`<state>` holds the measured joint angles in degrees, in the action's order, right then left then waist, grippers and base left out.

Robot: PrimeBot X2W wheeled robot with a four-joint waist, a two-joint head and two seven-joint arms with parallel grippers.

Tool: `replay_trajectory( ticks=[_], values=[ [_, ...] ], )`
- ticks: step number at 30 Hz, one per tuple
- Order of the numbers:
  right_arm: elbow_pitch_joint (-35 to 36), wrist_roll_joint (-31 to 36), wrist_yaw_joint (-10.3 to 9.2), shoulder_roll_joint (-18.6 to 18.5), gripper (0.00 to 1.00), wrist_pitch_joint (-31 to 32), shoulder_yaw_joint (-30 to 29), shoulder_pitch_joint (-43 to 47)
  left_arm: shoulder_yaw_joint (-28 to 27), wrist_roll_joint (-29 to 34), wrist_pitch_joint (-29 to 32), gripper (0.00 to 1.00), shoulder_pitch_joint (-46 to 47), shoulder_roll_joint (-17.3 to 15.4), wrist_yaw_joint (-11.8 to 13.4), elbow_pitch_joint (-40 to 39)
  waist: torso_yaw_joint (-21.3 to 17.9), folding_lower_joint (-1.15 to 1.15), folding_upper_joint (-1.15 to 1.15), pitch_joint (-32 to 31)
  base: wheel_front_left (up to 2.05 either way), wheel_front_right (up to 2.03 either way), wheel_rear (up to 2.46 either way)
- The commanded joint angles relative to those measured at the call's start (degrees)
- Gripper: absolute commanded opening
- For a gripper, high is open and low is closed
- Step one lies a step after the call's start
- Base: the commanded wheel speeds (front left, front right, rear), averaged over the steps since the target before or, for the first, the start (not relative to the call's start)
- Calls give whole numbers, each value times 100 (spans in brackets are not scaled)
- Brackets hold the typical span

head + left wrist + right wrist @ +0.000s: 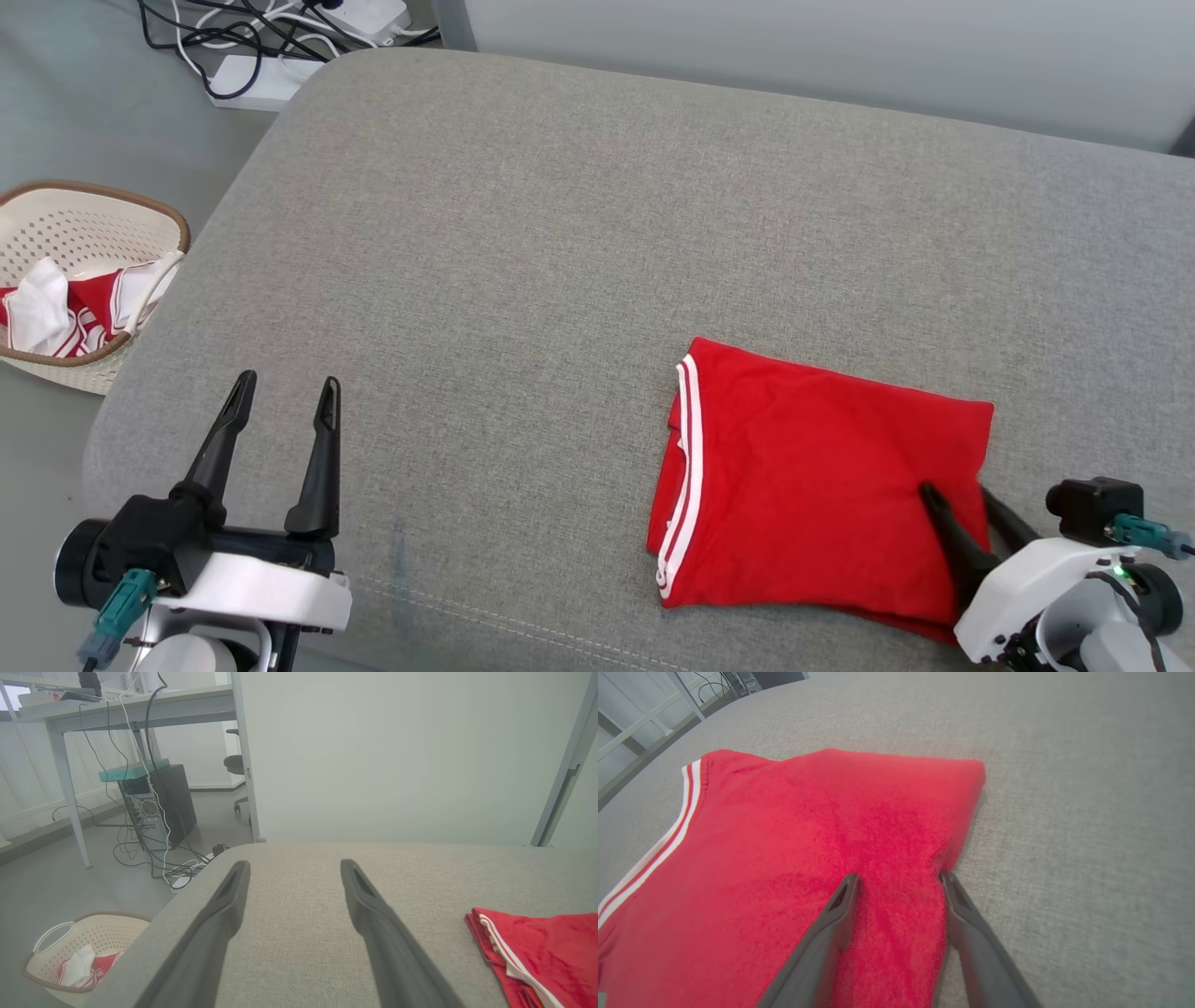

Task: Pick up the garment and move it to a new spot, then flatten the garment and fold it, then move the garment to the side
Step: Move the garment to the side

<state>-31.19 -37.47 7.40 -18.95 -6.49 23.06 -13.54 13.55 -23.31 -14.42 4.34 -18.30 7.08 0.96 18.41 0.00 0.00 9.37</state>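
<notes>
Grey cushion (560,233) is left bare over its left half. One folded red garment (812,467) is laid near the front right edge. Two grippers are counted: left gripper (288,381) spread, empty; right gripper (954,492) spread astride the garment's edge.

— What is the work carried on?
— A broad grey upholstered cushion (523,233), rounded at its far left corner; a stitched seam (485,611) is seen along its near edge, with a faint bluish mark (401,560) just above it.
— And what is laid on it?
— A red garment (812,467) with white-striped trim, folded flat, is laid toward the near right.
</notes>
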Motion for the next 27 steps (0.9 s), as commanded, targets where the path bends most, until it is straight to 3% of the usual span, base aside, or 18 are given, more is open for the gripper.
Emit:
replay_trajectory(
  ticks=[1, 12, 27],
  values=[
    [48, -111, 9, -52, 0, -56, 198, -127, -274, 83, -58, 100, 336, -97, -33, -95, -21, 0, 0, 11, 0, 0, 0],
    [90, -136, 9, -232, 0, -585, 345, -237, -327, 261, -58, 100, 354, -44, -179, -129, -571, 0, 0, 71, 0, 0, 0],
    [429, -128, 9, -121, 0, -832, -83, 128, -141, 429, 266, 100, 771, -324, -322, -352, -2464, 0, 0, 436, 0, 0, 0]
  ],
)
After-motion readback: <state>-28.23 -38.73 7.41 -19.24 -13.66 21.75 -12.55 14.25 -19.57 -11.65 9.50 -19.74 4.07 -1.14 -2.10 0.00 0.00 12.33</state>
